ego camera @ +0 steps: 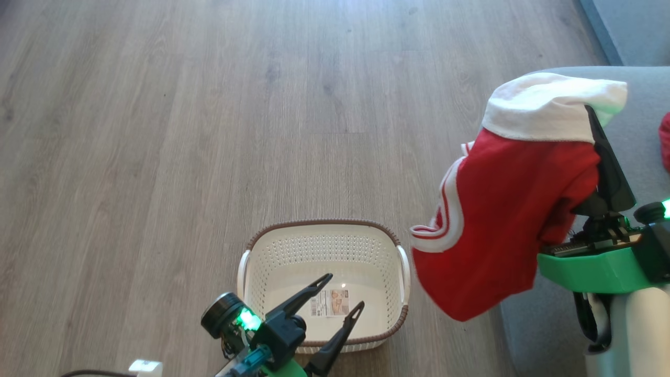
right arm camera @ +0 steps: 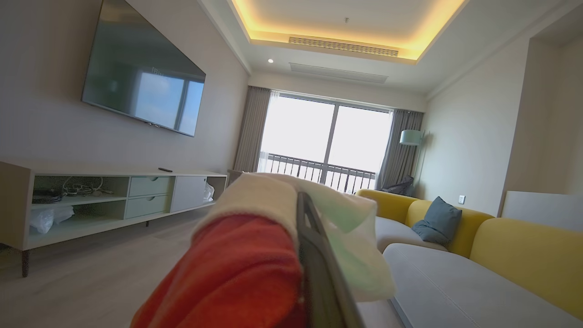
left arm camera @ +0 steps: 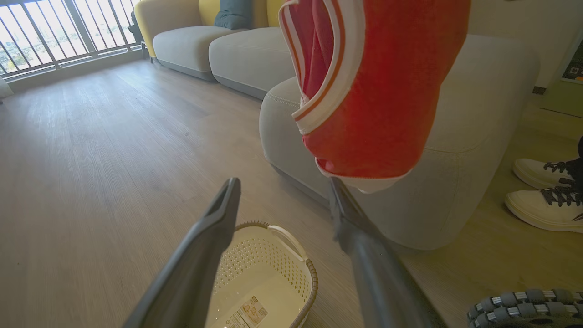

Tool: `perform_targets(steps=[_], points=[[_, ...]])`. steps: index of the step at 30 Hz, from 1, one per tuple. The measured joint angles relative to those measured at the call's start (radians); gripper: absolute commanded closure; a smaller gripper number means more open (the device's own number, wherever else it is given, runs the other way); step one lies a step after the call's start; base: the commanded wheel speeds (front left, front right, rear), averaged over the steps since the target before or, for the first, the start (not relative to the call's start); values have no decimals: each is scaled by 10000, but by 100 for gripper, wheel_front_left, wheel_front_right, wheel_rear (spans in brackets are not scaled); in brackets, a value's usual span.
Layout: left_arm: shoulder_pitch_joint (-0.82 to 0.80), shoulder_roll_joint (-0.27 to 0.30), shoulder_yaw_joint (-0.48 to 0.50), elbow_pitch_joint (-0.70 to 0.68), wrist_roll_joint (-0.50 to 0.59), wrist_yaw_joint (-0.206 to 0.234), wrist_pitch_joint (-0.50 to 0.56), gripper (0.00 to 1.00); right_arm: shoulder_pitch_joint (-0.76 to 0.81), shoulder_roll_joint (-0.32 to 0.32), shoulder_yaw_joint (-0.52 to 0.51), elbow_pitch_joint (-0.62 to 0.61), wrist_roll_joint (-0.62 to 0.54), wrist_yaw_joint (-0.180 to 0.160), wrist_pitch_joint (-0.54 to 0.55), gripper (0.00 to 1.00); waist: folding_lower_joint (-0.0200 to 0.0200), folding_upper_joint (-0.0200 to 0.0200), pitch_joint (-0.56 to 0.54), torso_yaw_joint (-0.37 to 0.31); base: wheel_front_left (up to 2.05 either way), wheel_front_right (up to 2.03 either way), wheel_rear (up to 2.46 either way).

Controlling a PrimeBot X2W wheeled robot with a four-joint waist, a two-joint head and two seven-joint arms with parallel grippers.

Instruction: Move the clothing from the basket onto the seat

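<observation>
The white basket (ego camera: 324, 223) stood on the wooden floor (ego camera: 209, 131) near the middle, a label sticker (ego camera: 331, 302) on its bottom. The left gripper (ego camera: 345, 289) hung over the basket's near rim, its two dark fingers spread wide apart. To the right, the right gripper (ego camera: 596, 125) was clamped on a red garment (ego camera: 502, 220) (white at the top, white striped trim down its left edge), which hung at the grey seat's (ego camera: 641, 136) rounded corner. Another piece of red cloth (ego camera: 666, 141) lay on the seat at the right edge.
</observation>
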Motion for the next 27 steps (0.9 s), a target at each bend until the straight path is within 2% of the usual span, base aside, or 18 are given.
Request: perform_targets(steps=[15,27], points=[[13,-82,213,-4,-15,0,0,0,-8,2,-54,2,0,0,0,100,0,0,13,-396,0,0,0],[196,-130,205,-109,-15,0,0,0,-23,4,-113,29,-15,0,0,100,0,0,94,-1361,0,0,0]])
